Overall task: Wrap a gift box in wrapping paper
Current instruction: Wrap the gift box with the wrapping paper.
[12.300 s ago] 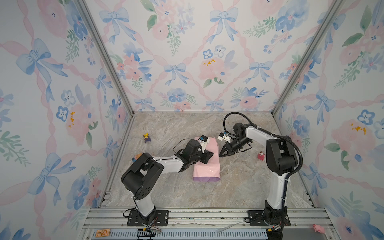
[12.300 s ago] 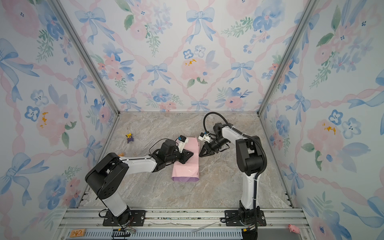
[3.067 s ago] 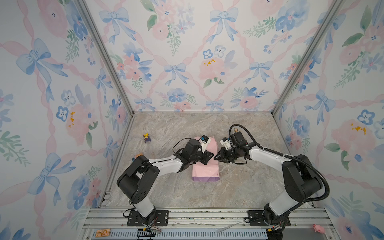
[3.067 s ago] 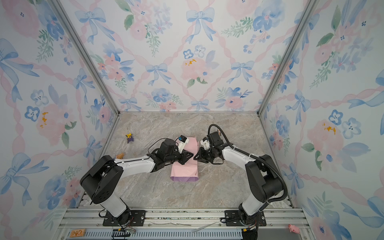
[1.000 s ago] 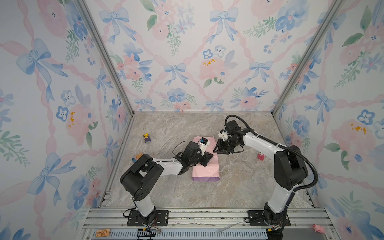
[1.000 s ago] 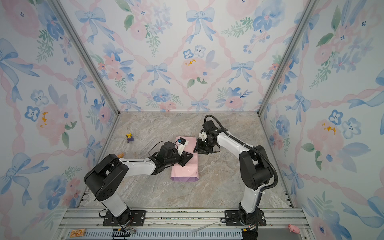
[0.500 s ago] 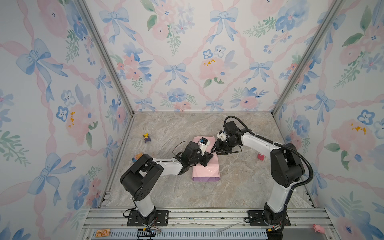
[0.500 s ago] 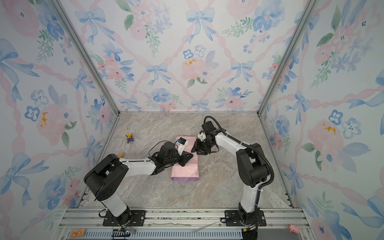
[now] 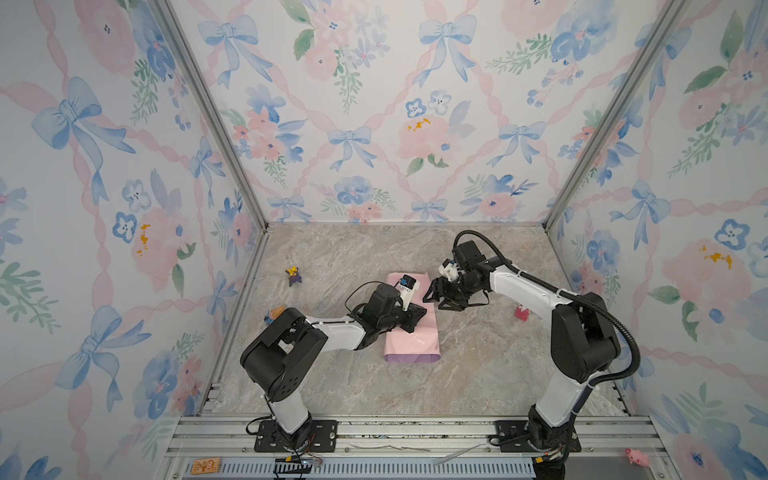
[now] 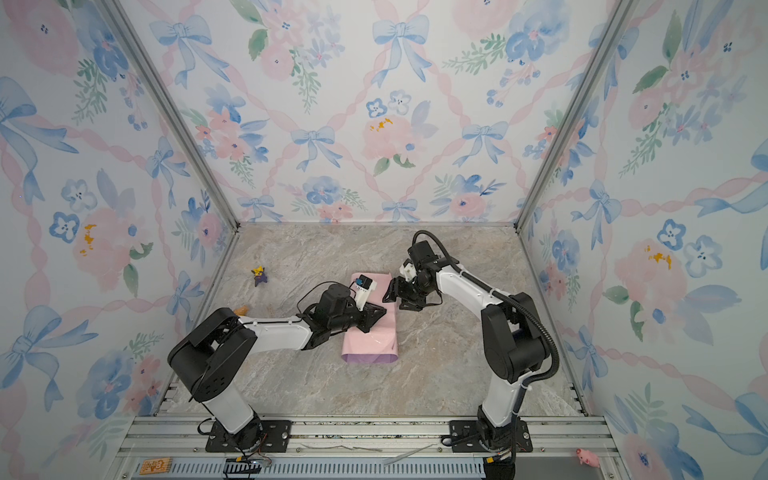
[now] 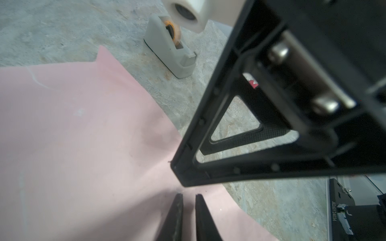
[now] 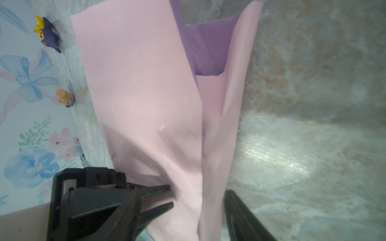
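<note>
The wrapping paper (image 9: 411,340) lies folded over mid-table, pale pink side up, and its lilac inside (image 12: 206,46) shows at one open end. The gift box is hidden. My left gripper (image 11: 189,195) rests its tips on top of the paper (image 10: 370,336), its fingers all but shut with only a thin slit between them. My right gripper (image 9: 436,297) stands open at the paper's far right edge. A raised pink flap (image 12: 213,158) stands between its fingers, and one of those fingers (image 11: 215,100) hangs just above my left fingertips.
A grey-beige tape dispenser (image 11: 173,56) stands on the marble just beyond the paper. A purple-and-yellow toy (image 9: 294,275) and an orange toy (image 9: 272,314) sit at the left wall. A small red toy (image 9: 520,312) sits beside the right arm.
My right gripper has opened wider and risen a little at the paper's far right edge. The left gripper has kept its place on the paper.
</note>
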`<state>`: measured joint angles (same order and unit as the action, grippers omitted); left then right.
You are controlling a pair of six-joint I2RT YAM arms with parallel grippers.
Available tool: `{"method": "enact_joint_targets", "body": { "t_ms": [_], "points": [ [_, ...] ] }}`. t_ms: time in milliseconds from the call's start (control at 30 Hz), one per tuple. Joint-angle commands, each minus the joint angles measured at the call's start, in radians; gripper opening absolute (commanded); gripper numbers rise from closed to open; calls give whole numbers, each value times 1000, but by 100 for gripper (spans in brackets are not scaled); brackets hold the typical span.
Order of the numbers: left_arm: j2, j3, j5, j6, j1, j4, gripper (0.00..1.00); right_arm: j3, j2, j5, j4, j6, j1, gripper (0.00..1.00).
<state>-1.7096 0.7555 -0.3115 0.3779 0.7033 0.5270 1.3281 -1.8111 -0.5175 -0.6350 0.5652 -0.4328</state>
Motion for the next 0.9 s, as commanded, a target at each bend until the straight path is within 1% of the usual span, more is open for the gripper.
{"method": "enact_joint_targets", "body": {
  "t_ms": [0, 67, 133, 200, 233, 300, 333, 400, 433, 500, 533, 633, 733, 867],
  "points": [
    [-32, -37, 37, -5, 1, -139, 16, 28, -53, -22, -1, -3, -4, 66],
    [-30, -36, 37, -6, 1, -141, 17, 30, -67, -41, 23, 5, -6, 64],
    [-30, -37, 37, -5, 1, -141, 17, 31, -78, -53, 36, 11, -10, 60],
    [-30, -36, 36, -6, 1, -140, 16, 27, -83, -52, 40, 13, -10, 53],
    [-31, -36, 36, -5, 1, -141, 16, 23, -82, -53, 41, 12, -8, 47],
    [-30, -37, 37, -5, 1, -142, 17, 16, -76, -48, 46, 14, -8, 39],
    [-31, -37, 36, -6, 1, -139, 17, 12, -72, -48, 46, 17, -8, 38],
    [-32, -36, 36, -6, 1, -141, 16, 11, -66, -50, 44, 17, -6, 40],
    [-31, -35, 35, -6, 1, -141, 16, 11, -62, -52, 42, 18, -5, 43],
    [-33, -35, 35, -5, 1, -140, 16, 10, -45, -52, 41, 22, 1, 59],
    [-32, -35, 35, -6, 2, -141, 16, 11, -36, -52, 41, 25, 7, 61],
    [-30, -36, 35, -7, 1, -140, 16, 3, -15, -58, 52, 32, 25, 61],
    [-30, -35, 34, -6, 2, -139, 16, 0, -27, -76, 68, 36, 31, 60],
    [-28, -35, 35, -5, 1, -139, 16, -7, -53, -96, 107, 53, 27, 54]
  ]
}}
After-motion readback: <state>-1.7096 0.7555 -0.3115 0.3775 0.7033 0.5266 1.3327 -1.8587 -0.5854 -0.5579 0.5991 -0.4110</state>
